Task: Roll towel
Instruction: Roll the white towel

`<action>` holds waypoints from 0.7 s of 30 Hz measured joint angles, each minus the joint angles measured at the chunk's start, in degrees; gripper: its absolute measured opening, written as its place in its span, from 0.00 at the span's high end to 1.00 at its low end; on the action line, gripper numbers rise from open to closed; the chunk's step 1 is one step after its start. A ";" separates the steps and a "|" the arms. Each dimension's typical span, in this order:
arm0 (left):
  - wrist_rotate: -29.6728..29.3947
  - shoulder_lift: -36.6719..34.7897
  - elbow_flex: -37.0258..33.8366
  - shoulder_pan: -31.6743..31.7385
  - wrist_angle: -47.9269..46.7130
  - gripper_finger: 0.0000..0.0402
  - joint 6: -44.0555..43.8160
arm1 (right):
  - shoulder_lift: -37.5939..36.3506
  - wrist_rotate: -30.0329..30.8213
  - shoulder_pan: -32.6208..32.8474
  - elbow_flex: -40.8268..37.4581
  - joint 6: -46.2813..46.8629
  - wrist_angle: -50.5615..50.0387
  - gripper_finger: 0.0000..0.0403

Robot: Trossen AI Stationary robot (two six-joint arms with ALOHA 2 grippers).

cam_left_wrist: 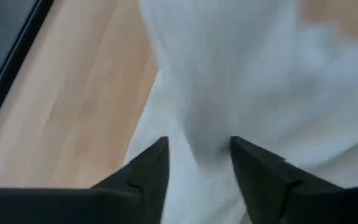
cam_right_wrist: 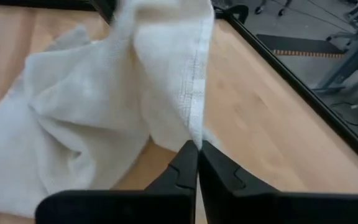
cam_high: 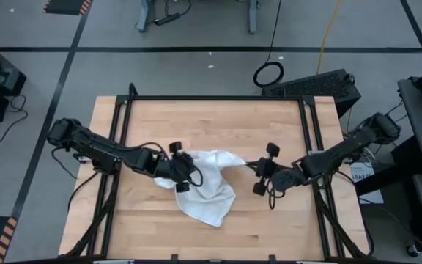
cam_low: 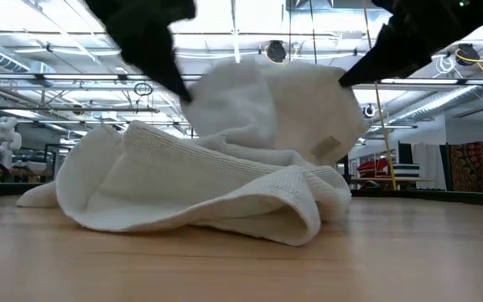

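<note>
- The towel [cam_high: 209,185] lies crumpled near the middle of the wooden table [cam_high: 218,121], strung between the 2 arms, with its loose bulk trailing toward 6 o'clock.
- The left gripper [cam_high: 184,173] sits at the towel's 9 o'clock edge. Its fingers [cam_left_wrist: 146,171] stand partly apart with a fold of cloth running between them; whether they actually press it I cannot quite tell.
- The right gripper [cam_high: 251,166] is at the towel's 3 o'clock side, its fingers [cam_right_wrist: 180,171] pinched tight on the hemmed edge.
- From table level, the towel [cam_low: 225,159] rises in a peak between both grippers, its lower folds resting on the wood.
</note>
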 joint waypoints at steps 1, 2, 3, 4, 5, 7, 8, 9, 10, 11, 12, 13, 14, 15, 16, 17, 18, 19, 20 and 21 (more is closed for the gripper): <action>-1.43 -0.02 -0.89 -0.40 -1.86 0.51 -3.49 | -0.80 0.04 0.05 0.00 0.20 -1.49 1.00; -2.41 -0.02 -2.10 -0.75 -3.51 0.50 -6.79 | -1.49 0.02 0.07 0.00 0.30 -2.66 1.00; -3.06 -0.02 -3.45 -1.13 -5.22 0.48 -10.19 | -2.08 0.02 0.07 0.00 0.37 -3.86 1.00; -3.66 0.00 -4.84 -1.54 -6.74 0.48 -13.92 | -2.47 -0.04 0.07 0.00 0.39 -4.94 1.00; -3.82 0.00 -6.18 -1.91 -7.62 0.48 -17.71 | -2.71 -0.07 0.07 0.00 0.39 -5.77 1.00; -3.84 0.00 -8.66 -2.62 -8.21 0.47 -25.20 | -2.98 -0.11 0.07 0.00 0.39 -7.48 1.00; -3.77 0.00 -9.84 -3.12 -8.55 0.47 -28.83 | -2.98 -0.11 0.07 0.00 0.40 -8.10 1.00; -3.70 0.00 -10.96 -3.47 -8.76 0.47 -31.96 | -2.98 -0.11 0.07 0.00 0.40 -8.53 1.00; -3.59 0.00 -11.80 -3.74 -8.91 0.47 -34.62 | -2.98 -0.14 0.07 0.00 0.42 -8.90 1.00; -3.50 0.00 -12.46 -3.95 -9.25 0.47 -36.78 | -2.98 -0.16 0.07 0.00 0.41 -9.17 1.00; -3.20 0.00 -12.83 -4.02 -9.97 0.47 -38.86 | -2.98 -0.20 0.07 0.00 0.40 -9.29 1.00; -2.50 0.00 -13.04 -4.02 -11.33 0.47 -40.64 | -2.98 -0.24 0.07 0.00 0.40 -9.38 1.00; -1.80 0.00 -13.14 -4.02 -13.25 0.47 -42.23 | -2.98 -0.26 0.07 0.00 0.38 -9.57 1.00; -1.12 0.00 -13.18 -4.02 -15.11 0.47 -43.44 | -2.96 -0.40 0.07 0.00 0.33 -9.82 1.00; -0.69 0.00 -13.18 -4.01 -16.79 0.47 -43.74 | -2.96 -0.47 0.07 0.00 0.29 -9.98 1.00; -0.52 -0.10 -13.18 -3.84 -18.38 0.47 -43.75 | -2.96 -0.48 0.07 0.00 0.26 -10.17 1.00; -0.40 -0.31 -13.18 -3.76 -20.00 0.47 -43.75 | -2.96 -0.49 0.07 0.00 0.23 -10.41 1.00; 0.00 -0.62 -13.18 -3.52 -21.52 0.47 -43.65 | -2.95 -0.50 0.07 0.00 0.22 -10.53 1.00; 0.84 -0.92 -13.18 -3.20 -22.81 0.47 -42.78 | -2.94 -0.50 0.07 0.00 0.22 -10.54 1.00; 2.31 -1.29 -13.18 -2.84 -23.71 0.47 -41.45 | -2.94 -0.50 0.07 0.00 0.22 -10.56 1.00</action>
